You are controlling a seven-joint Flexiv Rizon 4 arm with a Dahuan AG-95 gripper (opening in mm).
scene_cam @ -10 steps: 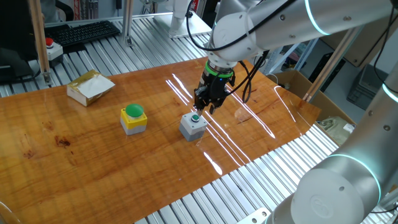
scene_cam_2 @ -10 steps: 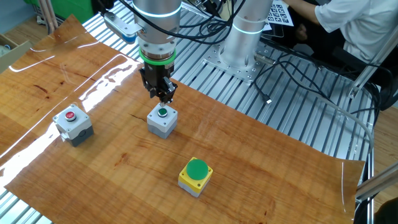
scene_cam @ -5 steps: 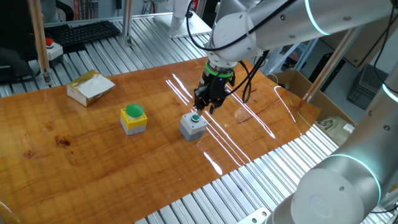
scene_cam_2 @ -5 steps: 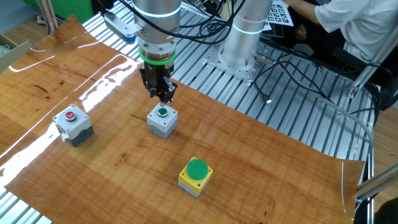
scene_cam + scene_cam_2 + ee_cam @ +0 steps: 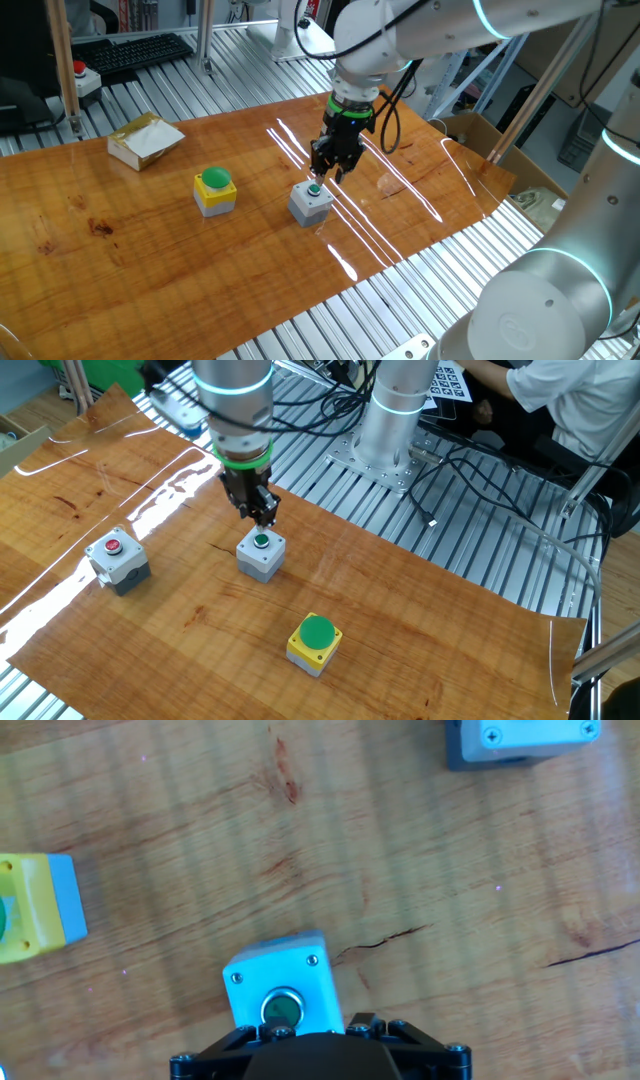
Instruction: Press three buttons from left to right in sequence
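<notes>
Grey box (image 5: 260, 554), small green button (image 5: 280, 1010)

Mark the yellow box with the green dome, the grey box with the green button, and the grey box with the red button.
yellow box (image 5: 314, 645): the other fixed view, green dome.
grey green-button box (image 5: 261, 552): the other fixed view, top face.
grey red-button box (image 5: 117, 559): the other fixed view, top face.

The wooden table (image 5: 150, 260) carries four things. The grey box with the small green button (image 5: 311, 201) stands near its middle. The yellow box with the green cap (image 5: 214, 190) is beside this grey box, the grey box with the red button (image 5: 117, 560) is on its other side, and the flat carton (image 5: 145, 140) lies further away
</notes>
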